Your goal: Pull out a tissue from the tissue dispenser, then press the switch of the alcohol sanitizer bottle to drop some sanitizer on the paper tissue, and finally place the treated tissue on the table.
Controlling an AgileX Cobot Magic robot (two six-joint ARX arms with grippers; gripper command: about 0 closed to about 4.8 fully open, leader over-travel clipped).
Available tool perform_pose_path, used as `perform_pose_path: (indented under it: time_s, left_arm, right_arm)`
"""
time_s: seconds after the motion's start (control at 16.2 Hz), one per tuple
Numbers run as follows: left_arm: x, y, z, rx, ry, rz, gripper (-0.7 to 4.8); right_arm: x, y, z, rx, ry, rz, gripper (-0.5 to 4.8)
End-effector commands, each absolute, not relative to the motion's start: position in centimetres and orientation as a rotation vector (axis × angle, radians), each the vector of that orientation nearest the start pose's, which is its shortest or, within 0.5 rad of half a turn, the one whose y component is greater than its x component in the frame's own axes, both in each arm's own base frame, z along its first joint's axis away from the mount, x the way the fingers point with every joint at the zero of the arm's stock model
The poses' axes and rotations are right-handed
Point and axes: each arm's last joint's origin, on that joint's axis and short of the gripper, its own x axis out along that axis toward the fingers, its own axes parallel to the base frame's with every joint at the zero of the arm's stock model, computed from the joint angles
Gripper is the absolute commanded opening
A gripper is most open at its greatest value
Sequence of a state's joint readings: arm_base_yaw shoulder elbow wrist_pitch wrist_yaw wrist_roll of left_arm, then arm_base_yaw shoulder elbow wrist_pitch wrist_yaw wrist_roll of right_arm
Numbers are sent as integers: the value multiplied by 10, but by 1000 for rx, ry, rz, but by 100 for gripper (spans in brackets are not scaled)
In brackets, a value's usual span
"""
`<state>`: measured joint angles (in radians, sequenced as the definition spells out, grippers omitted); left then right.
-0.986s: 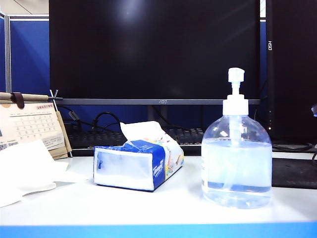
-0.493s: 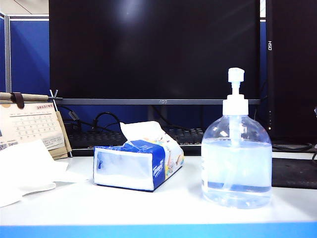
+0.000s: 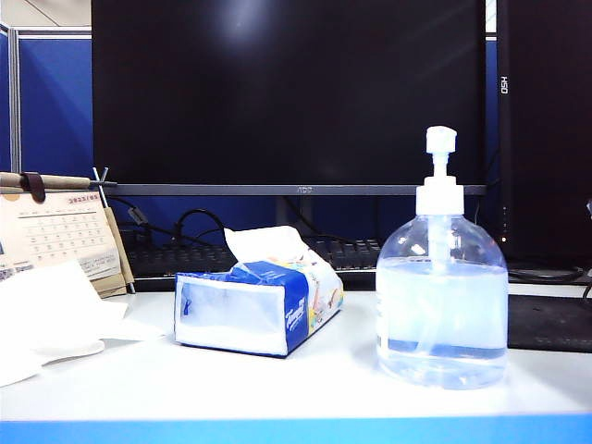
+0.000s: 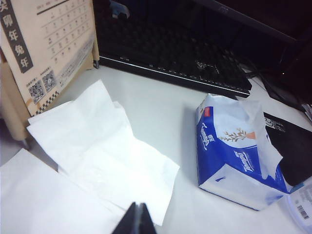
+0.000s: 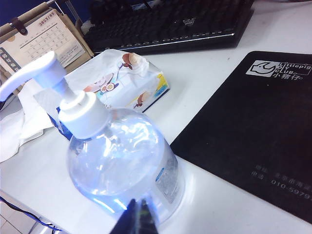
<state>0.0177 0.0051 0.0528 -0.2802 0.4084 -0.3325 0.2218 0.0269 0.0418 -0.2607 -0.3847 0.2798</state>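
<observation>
Exterior, table (image 3: 305, 384): I see the tissue dispenser (image 3: 254, 310) at centre, a sheet poking out of its top; the alcohol sanitizer bottle (image 3: 442, 305) stands at its 3 o'clock, apart from it
Exterior, switch (image 3: 440, 141): up on its stem, untouched
Exterior, tissue (image 3: 51, 314): flat on the table at the pack's 9 o'clock, before the desk calendar (image 3: 55, 236); neither arm in view here
Left wrist, left gripper (image 4: 137, 219): my jaws are pressed together on nothing, hanging over the near edge of the unfolded tissue (image 4: 102, 151); the dispenser (image 4: 239, 151) lies beside it, the keyboard (image 4: 170, 48) beyond
Right wrist, right gripper (image 5: 138, 217): fingers closed, empty, short of the bottle (image 5: 124, 161); pump head (image 5: 29, 73) free; black mouse pad (image 5: 253, 126) beside the bottle
</observation>
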Motion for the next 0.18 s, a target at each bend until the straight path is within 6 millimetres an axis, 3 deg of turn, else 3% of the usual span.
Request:
perform_pose_path:
  time_s: [0.06, 0.18]
  left_arm:
    - [90, -10, 153, -373, 292, -343, -5]
    - [90, -10, 153, -373, 292, -343, -5]
  right_arm:
    - [88, 31, 150, 293, 332, 559, -1]
    - [88, 31, 150, 293, 332, 559, -1]
